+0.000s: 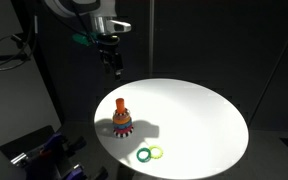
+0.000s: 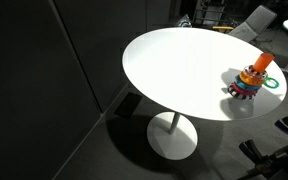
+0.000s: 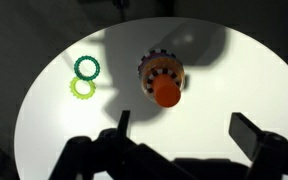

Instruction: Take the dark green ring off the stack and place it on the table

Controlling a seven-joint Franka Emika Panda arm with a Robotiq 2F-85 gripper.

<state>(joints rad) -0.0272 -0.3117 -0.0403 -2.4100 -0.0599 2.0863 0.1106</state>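
Gripper (image 3: 184, 135) hangs wide open and empty at bottom. Upper left on the table (image 3: 44, 125), dark green ring (image 3: 78, 68) seemingly touches a yellow-green ring (image 3: 74, 90), near the stack (image 3: 164, 85).

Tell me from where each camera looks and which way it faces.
Exterior view: near the table, facing down across it; arm and gripper show at top left.
Exterior view: farther off, facing down at the table and pedestal; no robot part shows.
Wrist view: faces down on the stack and dark green ring; open gripper along the bottom.
Shared: all three show the stack on the table.
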